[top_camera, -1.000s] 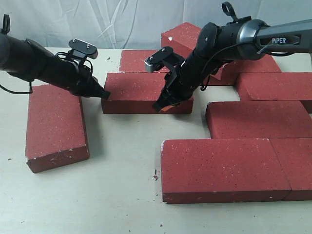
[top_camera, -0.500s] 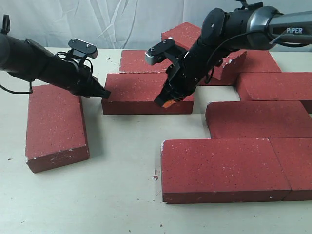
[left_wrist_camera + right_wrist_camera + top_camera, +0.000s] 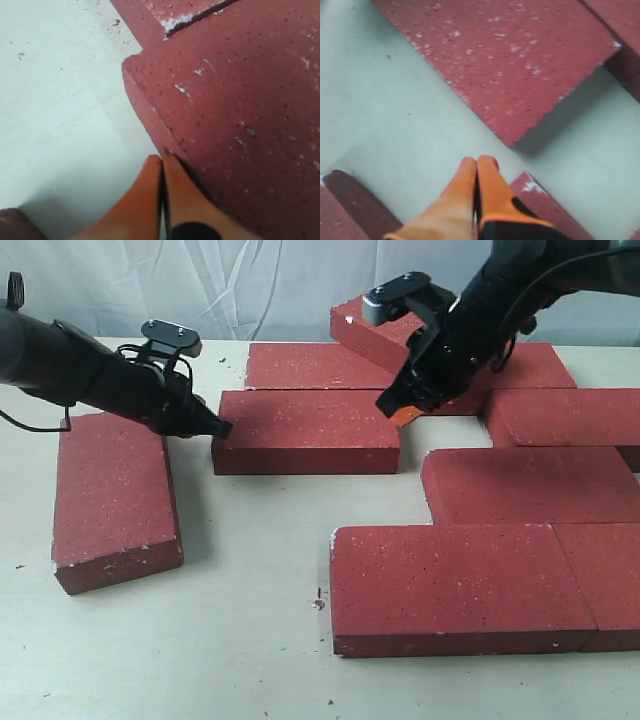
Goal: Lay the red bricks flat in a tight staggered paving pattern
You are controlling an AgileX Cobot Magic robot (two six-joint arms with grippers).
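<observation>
Red bricks flat across the table: a tight cluster from 2 to 5 o'clock, a lone brick at 9, a middle brick near centre, a rear brick behind it at 12, a tilted brick at 1. Left gripper, fingers pressed together with nothing between, tip against the middle brick's 9 o'clock end. Right gripper, likewise pinched together and empty, hovering just off that brick's 3 o'clock end, above bare table.
</observation>
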